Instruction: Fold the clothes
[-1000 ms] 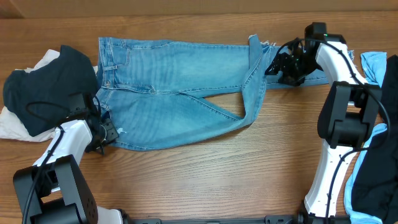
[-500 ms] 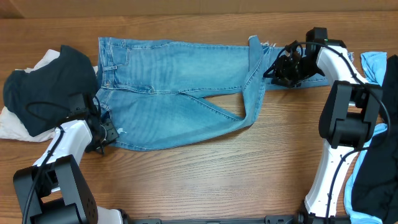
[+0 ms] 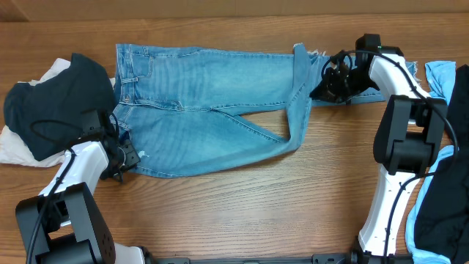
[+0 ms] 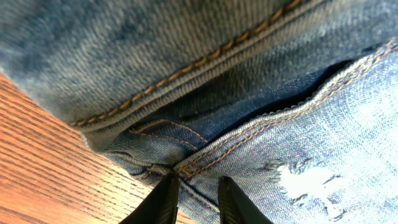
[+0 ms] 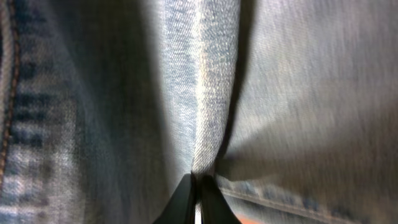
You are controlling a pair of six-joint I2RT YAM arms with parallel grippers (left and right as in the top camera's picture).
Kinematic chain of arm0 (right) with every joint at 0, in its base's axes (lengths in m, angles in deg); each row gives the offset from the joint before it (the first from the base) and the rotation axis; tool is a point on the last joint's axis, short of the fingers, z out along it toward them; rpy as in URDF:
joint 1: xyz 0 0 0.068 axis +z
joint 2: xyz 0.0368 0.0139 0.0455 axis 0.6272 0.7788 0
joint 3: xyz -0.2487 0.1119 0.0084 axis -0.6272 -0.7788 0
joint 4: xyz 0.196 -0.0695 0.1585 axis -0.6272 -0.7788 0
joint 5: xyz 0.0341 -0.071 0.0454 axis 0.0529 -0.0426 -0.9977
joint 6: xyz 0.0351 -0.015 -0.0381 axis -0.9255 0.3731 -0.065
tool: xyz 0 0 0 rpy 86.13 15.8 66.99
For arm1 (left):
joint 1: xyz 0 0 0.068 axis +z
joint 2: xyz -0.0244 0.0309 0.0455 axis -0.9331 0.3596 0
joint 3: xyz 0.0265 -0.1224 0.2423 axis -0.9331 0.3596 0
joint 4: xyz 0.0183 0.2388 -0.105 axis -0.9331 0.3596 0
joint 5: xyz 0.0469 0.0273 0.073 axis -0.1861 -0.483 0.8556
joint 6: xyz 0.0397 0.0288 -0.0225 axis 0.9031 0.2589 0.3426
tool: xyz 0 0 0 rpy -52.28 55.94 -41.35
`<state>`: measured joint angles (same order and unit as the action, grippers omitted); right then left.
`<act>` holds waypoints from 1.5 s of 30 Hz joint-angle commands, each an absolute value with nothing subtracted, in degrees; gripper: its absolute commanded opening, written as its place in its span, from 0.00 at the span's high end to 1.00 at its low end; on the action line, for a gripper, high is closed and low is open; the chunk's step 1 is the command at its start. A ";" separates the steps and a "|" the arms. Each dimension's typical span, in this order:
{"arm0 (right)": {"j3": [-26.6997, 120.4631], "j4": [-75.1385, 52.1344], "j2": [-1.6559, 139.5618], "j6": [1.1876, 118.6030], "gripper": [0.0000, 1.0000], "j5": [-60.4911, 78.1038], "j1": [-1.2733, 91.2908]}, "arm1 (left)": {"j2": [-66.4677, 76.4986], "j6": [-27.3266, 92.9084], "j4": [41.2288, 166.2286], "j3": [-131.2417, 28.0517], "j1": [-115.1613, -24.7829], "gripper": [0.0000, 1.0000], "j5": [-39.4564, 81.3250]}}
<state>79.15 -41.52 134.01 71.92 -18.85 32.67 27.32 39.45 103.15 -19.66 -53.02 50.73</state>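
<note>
Jeans [image 3: 205,110] lie flat across the far half of the desk [image 3: 256,213], waistband at my left, legs running right. Near leg bends upward at its right end and crosses the far leg, frayed hem at the far edge. Far leg carries on right, under the right arm.

Left claw [image 3: 121,158] sits at the near-left corner of the jeans. On the left wrist cam the left claw [image 4: 194,186] has a narrow gap with a stitched denim edge running into it, so it's part open at that edge.

Right claw [image 3: 322,88] is at the crossed legs. On the right wrist cam the right claw [image 5: 198,186] is pressed together on a raised ridge of denim.

Dark navy top [image 3: 58,103] over a white garment [image 3: 18,147] at far left, touching the waistband. Sky-blue cloth [image 3: 440,73] at far right.
</note>
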 commanded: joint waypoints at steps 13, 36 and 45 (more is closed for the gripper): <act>88.90 -66.02 125.27 59.09 0.96 6.76 10.29 | 27.76 40.95 102.87 -18.48 -52.43 0.71 51.25; 88.90 -72.89 124.17 53.64 0.96 23.64 9.37 | 20.39 55.47 123.72 -31.68 -73.96 0.37 36.89; 88.90 -72.06 124.17 54.28 0.96 21.82 9.37 | 29.24 53.39 111.39 -25.02 -86.27 0.14 41.61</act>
